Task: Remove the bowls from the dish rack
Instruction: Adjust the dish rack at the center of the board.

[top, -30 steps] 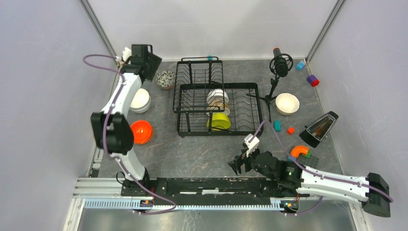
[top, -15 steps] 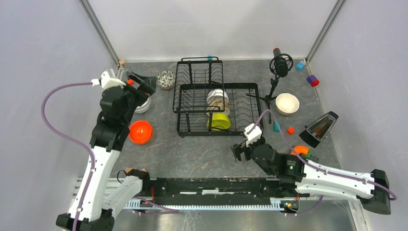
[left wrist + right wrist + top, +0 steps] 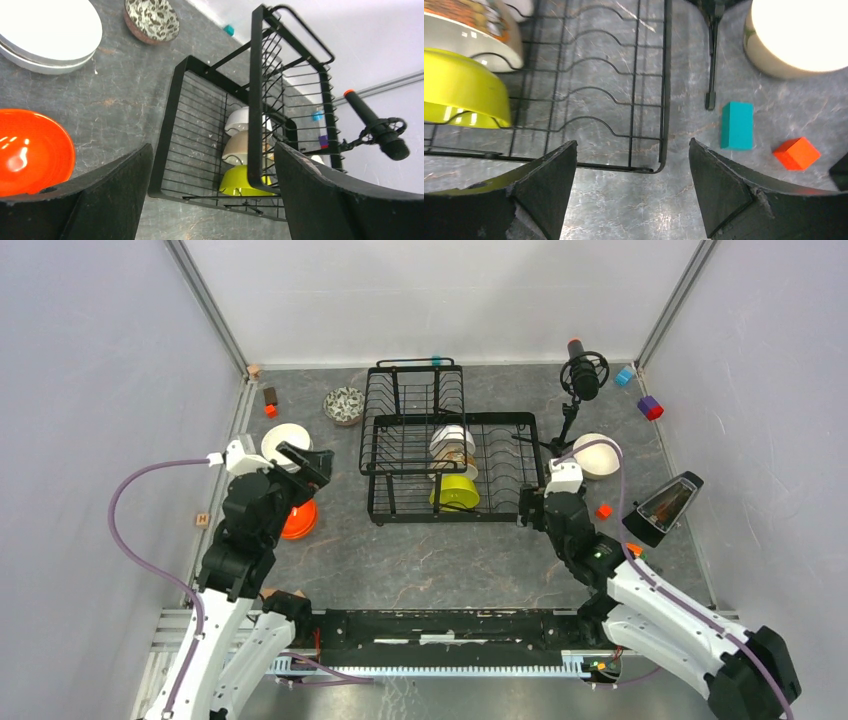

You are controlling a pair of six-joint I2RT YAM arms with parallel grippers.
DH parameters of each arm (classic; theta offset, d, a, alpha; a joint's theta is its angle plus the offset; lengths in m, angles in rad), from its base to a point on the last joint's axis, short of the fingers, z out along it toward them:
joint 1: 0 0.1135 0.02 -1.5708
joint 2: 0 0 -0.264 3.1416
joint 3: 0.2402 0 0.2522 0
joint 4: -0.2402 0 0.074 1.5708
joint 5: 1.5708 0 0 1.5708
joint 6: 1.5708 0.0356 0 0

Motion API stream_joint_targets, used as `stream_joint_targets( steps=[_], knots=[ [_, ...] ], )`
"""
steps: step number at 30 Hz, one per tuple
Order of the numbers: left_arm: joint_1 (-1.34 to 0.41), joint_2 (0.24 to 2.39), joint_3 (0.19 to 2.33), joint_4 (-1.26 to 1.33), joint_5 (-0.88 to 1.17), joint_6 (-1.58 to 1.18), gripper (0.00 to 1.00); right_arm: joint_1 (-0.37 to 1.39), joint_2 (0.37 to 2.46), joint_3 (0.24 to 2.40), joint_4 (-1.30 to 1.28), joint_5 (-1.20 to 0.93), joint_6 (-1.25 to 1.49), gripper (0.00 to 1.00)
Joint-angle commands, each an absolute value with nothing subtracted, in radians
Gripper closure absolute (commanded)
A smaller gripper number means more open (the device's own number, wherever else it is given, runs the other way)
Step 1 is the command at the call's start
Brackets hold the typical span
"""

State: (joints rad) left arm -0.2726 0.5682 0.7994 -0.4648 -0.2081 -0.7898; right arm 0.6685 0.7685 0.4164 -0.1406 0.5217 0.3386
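Note:
The black wire dish rack [image 3: 400, 455] stands mid-table. In its lower tray stand a white bowl [image 3: 452, 436], a beige bowl with a patterned inside [image 3: 460, 458] and a lime green bowl [image 3: 456, 493]. On the table to the left are a dark-patterned bowl [image 3: 344, 404], stacked white bowls [image 3: 284, 443] and an orange bowl [image 3: 299, 521]. A cream bowl [image 3: 597, 455] sits to the right. My left gripper [image 3: 306, 463] is open and empty over the orange bowl, facing the rack [image 3: 260, 100]. My right gripper [image 3: 533, 508] is open and empty at the rack's front right corner [image 3: 665, 100], with the lime bowl [image 3: 461, 90] to its left.
A black microphone tripod [image 3: 578, 380] stands just right of the rack, with one foot near the teal block [image 3: 737, 125] and the orange block [image 3: 796, 153]. A dark wedge-shaped object [image 3: 662, 508] and an orange curved piece [image 3: 632, 550] lie at the right. Small blocks [image 3: 268, 400] lie at the back left.
My left arm has swung back from the far left corner to above the orange bowl, facing the rack. My right gripper has moved from the near table up to the rack's front right corner.

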Motion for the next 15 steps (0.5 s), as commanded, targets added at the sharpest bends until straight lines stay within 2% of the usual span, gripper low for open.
stream_joint_targets(
  steps=[1, 7, 15],
  knots=[
    [-0.276, 0.578, 0.717, -0.416, -0.159, -0.760, 0.05, 0.580, 0.804, 0.332, 0.028, 0.428, 0.437, 0.15],
    [-0.276, 0.546, 0.586, -0.392, -0.122, -0.795, 0.06, 0.538, 0.861, 0.262, 0.115, 0.472, 0.528, 0.20],
    [-0.278, 0.549, 0.456, -0.323, -0.019, -0.882, 0.12, 0.440, 0.946, 0.253, 0.180, 0.431, 0.586, 0.26]
  ],
)
